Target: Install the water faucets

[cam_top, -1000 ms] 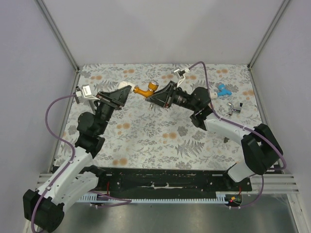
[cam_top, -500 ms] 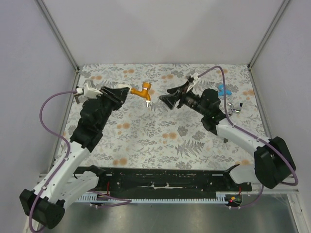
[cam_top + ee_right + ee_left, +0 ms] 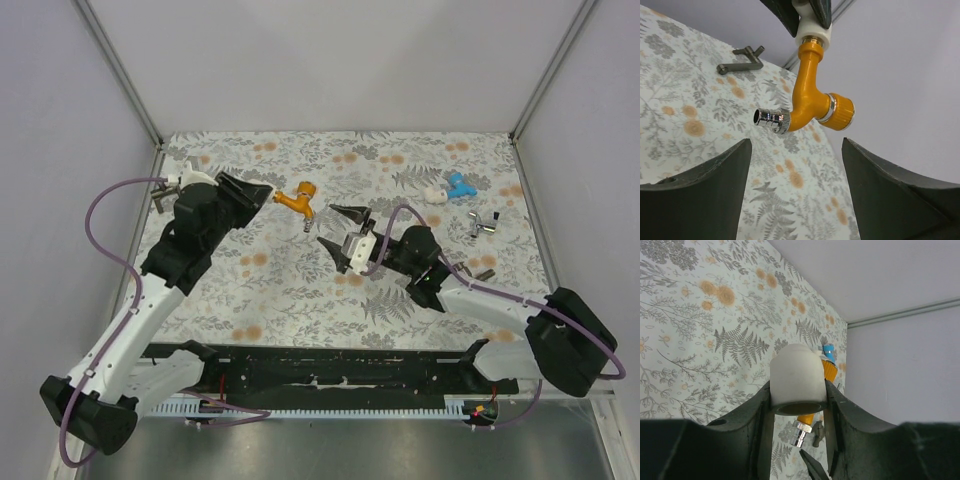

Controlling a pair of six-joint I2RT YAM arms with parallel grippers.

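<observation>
Once right jaws released — left jaws keep faucet [image 3: 296,199].

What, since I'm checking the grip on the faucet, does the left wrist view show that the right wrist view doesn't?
Only left wrist: a blue part behind the orange faucet, and the left pincer from behind, fingers pressed on both sides of the white fitting. Only right wrist: the right pincer, open and empty, a dark lever handle, and the faucet's full side profile. Both: the faucet, its chrome spout tip, the fitting and the floral cloth.
</observation>
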